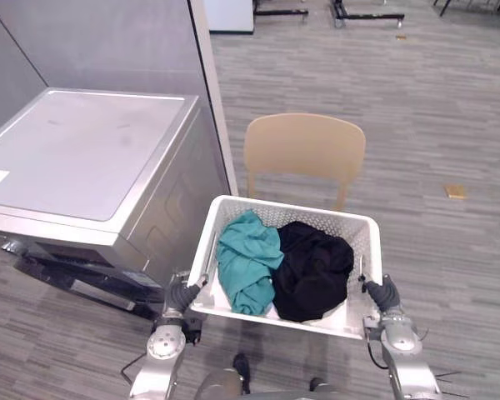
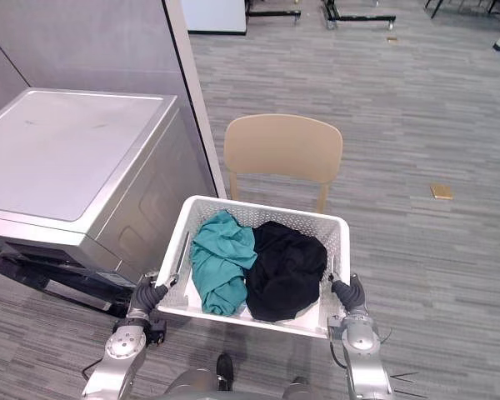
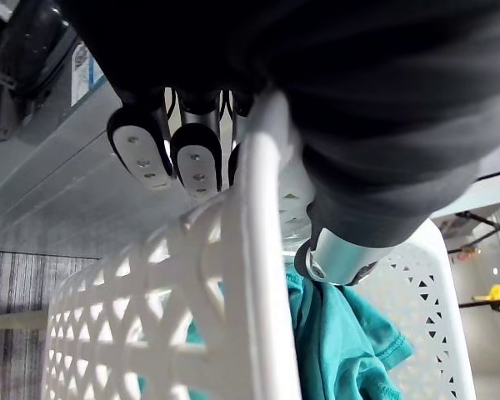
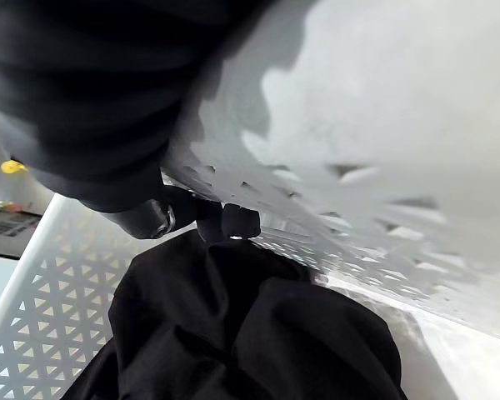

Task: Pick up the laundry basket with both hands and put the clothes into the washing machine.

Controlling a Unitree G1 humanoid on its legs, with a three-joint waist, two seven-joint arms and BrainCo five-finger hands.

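Note:
A white perforated laundry basket (image 1: 300,208) is held up in front of me, between my two hands. Inside lie a teal garment (image 1: 246,258) on the left and a black garment (image 1: 312,267) on the right. My left hand (image 1: 182,293) is shut on the basket's left rim (image 3: 258,275), its fingers (image 3: 192,154) outside and its thumb (image 3: 342,250) inside, above the teal garment (image 3: 350,342). My right hand (image 1: 384,293) grips the right side, its fingers (image 4: 233,218) curled over the basket wall (image 4: 358,125) above the black garment (image 4: 250,333). The grey washing machine (image 1: 83,150) stands to the left, lid flat.
A beige chair (image 1: 304,148) stands just behind the basket. A grey partition wall (image 1: 108,42) rises behind the machine. A small tan object (image 1: 455,191) lies on the wood-look floor to the right. Furniture legs (image 1: 367,15) show far back.

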